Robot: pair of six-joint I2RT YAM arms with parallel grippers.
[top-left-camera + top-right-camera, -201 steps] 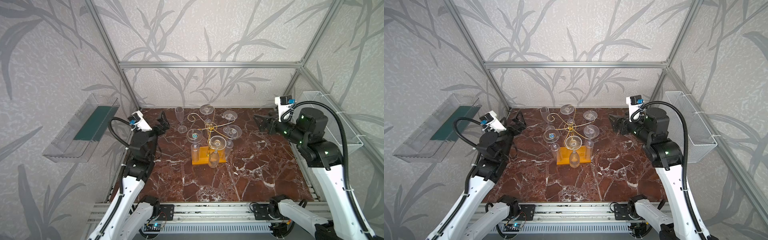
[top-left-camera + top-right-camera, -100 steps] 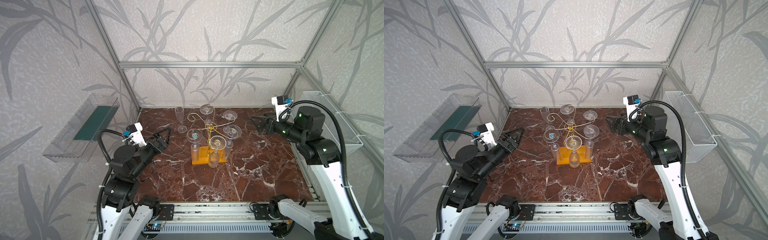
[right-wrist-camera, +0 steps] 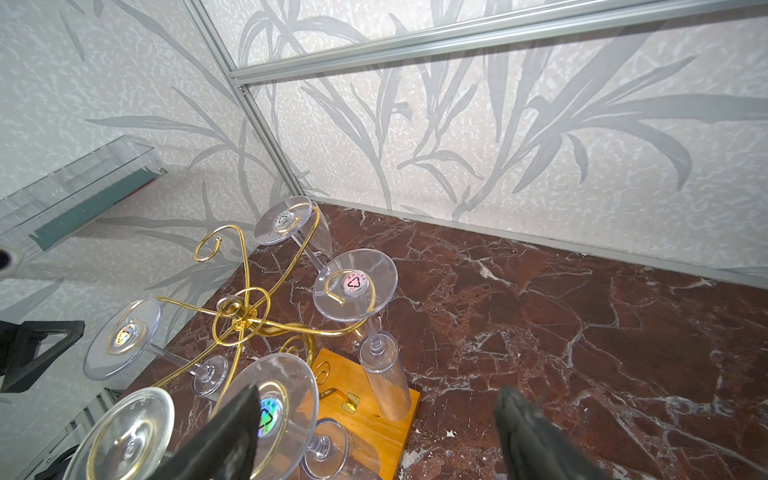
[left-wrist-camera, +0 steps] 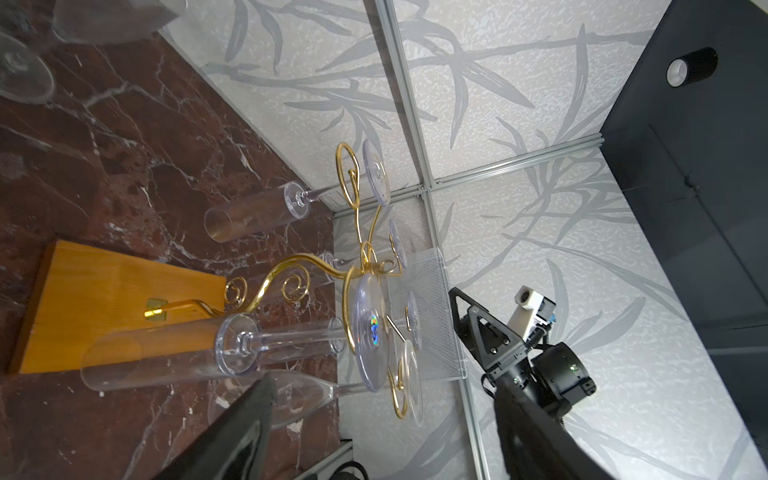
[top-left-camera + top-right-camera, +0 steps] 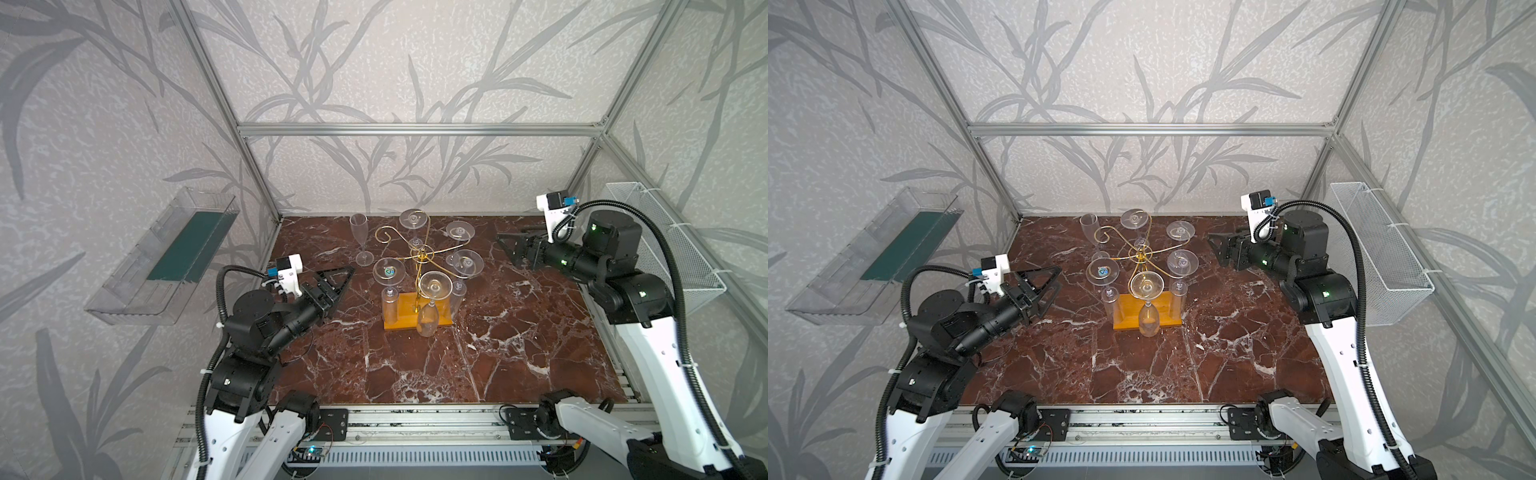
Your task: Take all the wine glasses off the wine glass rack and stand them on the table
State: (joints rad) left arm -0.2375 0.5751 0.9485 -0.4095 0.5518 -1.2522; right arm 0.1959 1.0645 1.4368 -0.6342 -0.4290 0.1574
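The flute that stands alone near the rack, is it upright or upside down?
Upright. In a top view the lone flute has its foot on the marble table and its open mouth up, apart from the wine glass rack.

The near half of the bench lies bare, so a hand could sweep in low right up to the wine glass rack. Clear gaps also stand between the rack and the left hand and the right hand. Five hanging glasses ring the post and crowd every side but the far left, where one arm is bare (though an upright flute stands just beyond it).
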